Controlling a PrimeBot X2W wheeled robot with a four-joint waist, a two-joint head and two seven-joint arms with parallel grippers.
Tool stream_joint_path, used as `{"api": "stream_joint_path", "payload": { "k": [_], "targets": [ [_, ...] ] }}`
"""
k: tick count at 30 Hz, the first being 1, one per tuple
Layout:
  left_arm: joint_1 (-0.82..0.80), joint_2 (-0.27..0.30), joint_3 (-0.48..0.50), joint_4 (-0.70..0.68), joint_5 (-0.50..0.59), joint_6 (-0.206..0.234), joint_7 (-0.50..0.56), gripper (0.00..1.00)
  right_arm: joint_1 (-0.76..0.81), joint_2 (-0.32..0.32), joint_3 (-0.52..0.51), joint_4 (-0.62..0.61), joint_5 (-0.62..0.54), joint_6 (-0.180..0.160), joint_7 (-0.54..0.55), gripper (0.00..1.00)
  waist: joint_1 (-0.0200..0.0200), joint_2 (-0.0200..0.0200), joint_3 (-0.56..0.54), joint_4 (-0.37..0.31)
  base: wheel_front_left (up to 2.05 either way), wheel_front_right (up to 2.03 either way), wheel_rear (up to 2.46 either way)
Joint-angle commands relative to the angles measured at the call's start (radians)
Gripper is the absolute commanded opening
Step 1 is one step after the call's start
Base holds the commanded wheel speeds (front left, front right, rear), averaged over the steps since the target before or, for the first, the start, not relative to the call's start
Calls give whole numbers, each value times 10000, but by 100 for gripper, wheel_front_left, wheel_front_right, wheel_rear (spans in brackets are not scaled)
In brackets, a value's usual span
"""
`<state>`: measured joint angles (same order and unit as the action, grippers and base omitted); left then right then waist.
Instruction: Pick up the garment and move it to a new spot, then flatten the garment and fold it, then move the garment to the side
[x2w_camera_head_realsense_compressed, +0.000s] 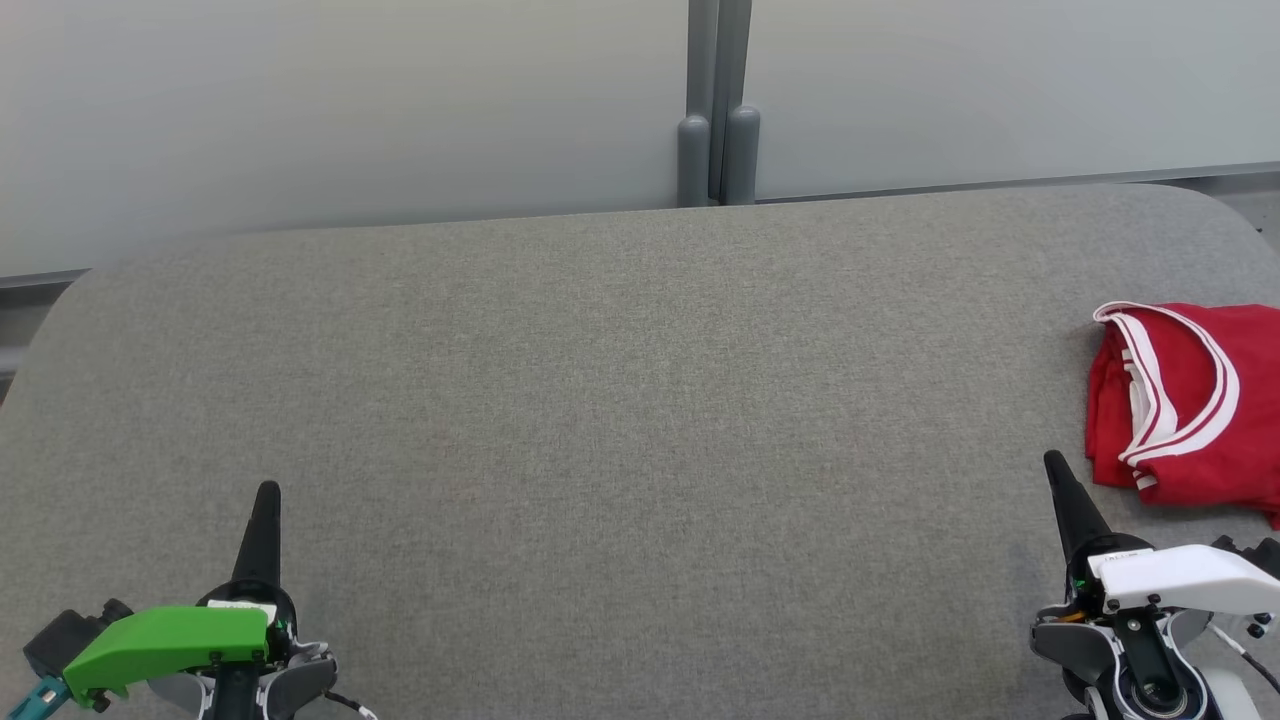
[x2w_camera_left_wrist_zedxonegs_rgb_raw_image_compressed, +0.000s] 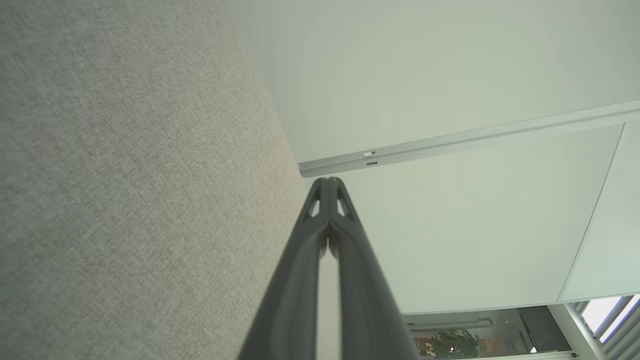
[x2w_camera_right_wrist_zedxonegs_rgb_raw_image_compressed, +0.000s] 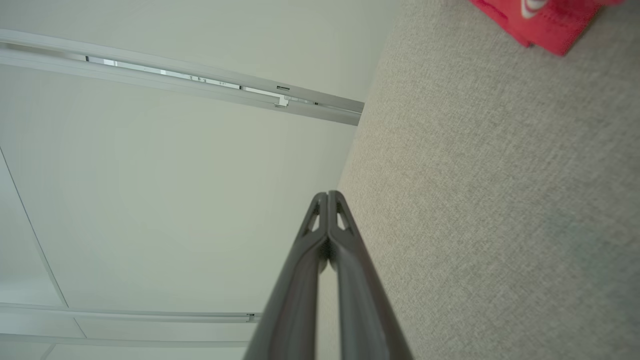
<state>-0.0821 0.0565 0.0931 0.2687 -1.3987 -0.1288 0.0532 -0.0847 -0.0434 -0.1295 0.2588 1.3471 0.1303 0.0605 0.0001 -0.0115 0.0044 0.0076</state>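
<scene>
Across the middle and lower part of the head view, a grey fabric-covered worktop (x2w_camera_head_realsense_compressed: 620, 420) with rounded far corners; behind it, pale wall panels (x2w_camera_head_realsense_compressed: 340, 110) joined at a grey post (x2w_camera_head_realsense_compressed: 718, 110). At the right edge of the frame, partly cut off, lies the red garment (x2w_camera_head_realsense_compressed: 1200, 400), a jersey with white-striped trim, gathered into a compact, folded-looking bundle flat on the worktop. At lower right, the right end effector (x2w_camera_head_realsense_compressed: 1056, 465), clenched and empty, fingers pressed together, near the garment but apart from it. At lower left, the left end effector (x2w_camera_head_realsense_compressed: 268, 492), likewise clenched on nothing, well apart from the garment. Judgement: the garment appears already folded and set to the side, so the last step seems finished or nearly so. Any further move would call for the right end effector to release its fingers, reach to the bundle's near edge and pinch every layer.
</scene>
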Motion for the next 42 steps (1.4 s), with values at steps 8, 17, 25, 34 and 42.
{"api": "stream_joint_path", "payload": {
  "k": [8,17,25,34,42],
  "targets": [
    [-272,-12,106,-114,-835,-29,239,0,-238,-74,48,-69,981,7,239,0,-1,96,-4,-23,0,0,0],
    [-331,-33,153,-146,-1368,-30,379,0,-299,-82,79,-62,1662,7,373,0,-1,103,-7,-43,0,0,0],
    [-367,-59,193,-178,-1878,-32,516,0,-366,-90,112,-56,2307,7,527,0,-1,110,-10,-63,0,0,0],
    [-393,-69,215,-195,-2141,-34,592,0,-400,-93,129,-51,2668,7,613,0,-1,115,-12,-76,0,0,0],
    [-392,-68,214,-196,-2142,-34,592,0,-400,-93,128,-51,2669,7,612,0,-1,115,-12,-76,0,0,0]
  ]
}}
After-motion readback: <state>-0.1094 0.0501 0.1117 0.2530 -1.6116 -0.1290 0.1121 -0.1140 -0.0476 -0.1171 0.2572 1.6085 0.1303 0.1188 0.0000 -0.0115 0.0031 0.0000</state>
